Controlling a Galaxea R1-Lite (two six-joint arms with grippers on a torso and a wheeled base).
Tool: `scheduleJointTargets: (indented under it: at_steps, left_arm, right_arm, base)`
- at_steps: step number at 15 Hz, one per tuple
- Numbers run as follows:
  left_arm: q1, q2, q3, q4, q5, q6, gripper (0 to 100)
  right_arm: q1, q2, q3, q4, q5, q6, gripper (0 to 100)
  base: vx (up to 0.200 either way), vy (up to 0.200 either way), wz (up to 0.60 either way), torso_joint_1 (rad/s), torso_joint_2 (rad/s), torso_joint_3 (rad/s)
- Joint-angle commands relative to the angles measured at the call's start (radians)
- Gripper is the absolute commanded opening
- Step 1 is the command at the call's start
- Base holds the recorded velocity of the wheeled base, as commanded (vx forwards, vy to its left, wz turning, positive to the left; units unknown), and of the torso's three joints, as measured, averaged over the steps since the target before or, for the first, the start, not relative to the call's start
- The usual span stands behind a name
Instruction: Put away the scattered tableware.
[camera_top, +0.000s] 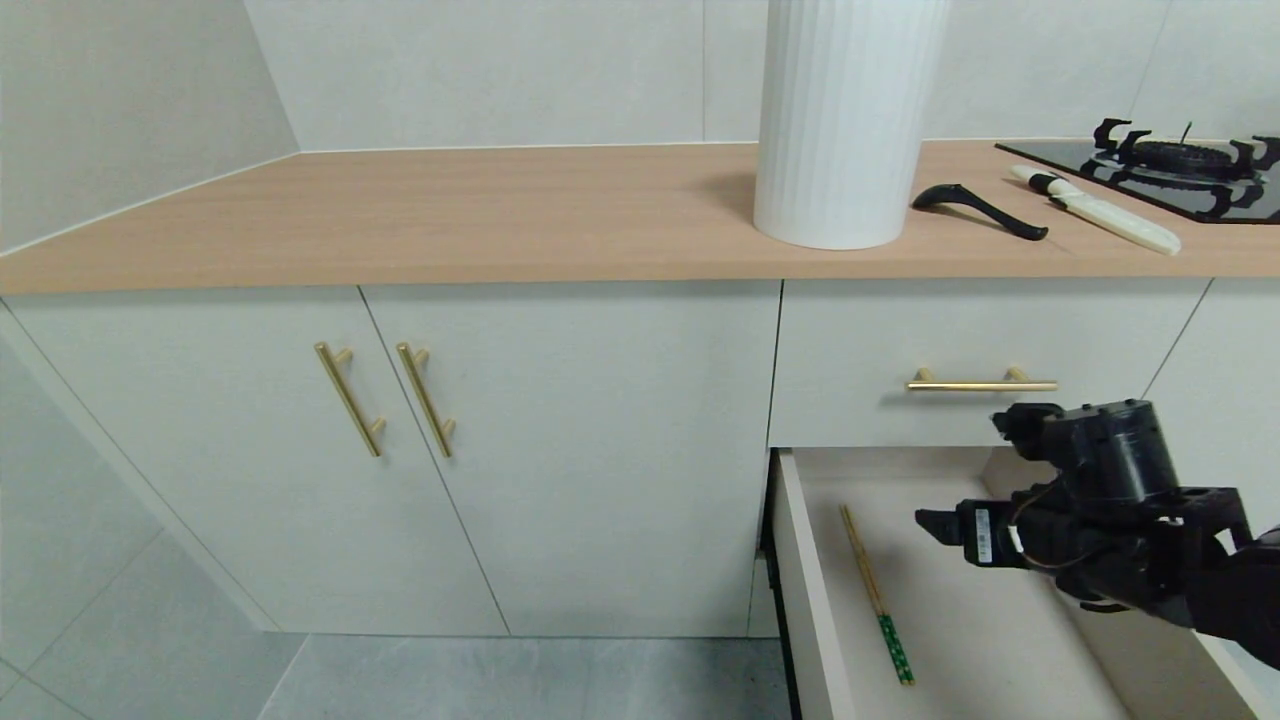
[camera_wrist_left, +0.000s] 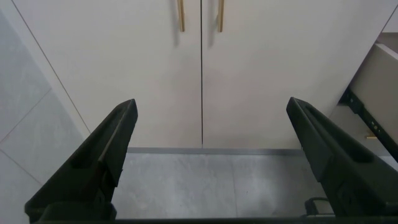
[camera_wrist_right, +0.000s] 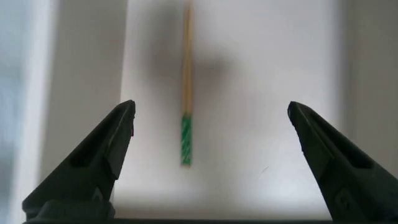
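Though chopsticks (camera_top: 876, 607) lie lengthwise in the open drawer (camera_top: 805, 560), a black spoon (camera_top: 978, 209) and knife (camera_top: 1100, 215) are left on the countertop (camera_top: 500, 210), above the nearer right gripper (camera_top: 970, 475). The left gripper (camera_wrist_left: 205, 155) is held wide open, empty. The right's jaws are likewise spread, empty, over the chopsticks.

Right arm (camera_top: 1150, 545) matte black: cylindrical wrist housing (camera_top: 1120, 450), white sticker (camera_top: 982, 535) on one finger, thin cable (camera_top: 1018, 500) exposed. Left gripper (camera_wrist_left: 210, 109), right gripper (camera_wrist_right: 210, 112): same black tapered wedge fingers.
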Motion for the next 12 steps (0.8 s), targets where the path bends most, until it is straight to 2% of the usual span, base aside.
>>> scheduleJointTargets:
  at_steps: [1,10,12]
  left_arm:
    - [0.0,0.0,0.0,0.0,0.002,0.0,100]
    - [0.0,0.002,0.0,0.0,0.0,0.0,100]
    - [0.0,0.002,0.0,0.0,0.002,0.0,100]
  right_arm:
    - [-0.029,-0.136,-0.003,-0.004,0.004,-0.009,100]
    - [-0.064,-0.251,0.003,-0.004,0.004,-0.083,100]
    - [-0.064,-0.253,0.003,-0.004,0.004,-0.083,100]
  base:
    - [0.0,0.0,0.0,0.0,0.0,0.0]
    - [0.0,0.0,0.0,0.0,0.0,0.0]
    - [0.0,0.0,0.0,0.051,-0.22,-0.166]
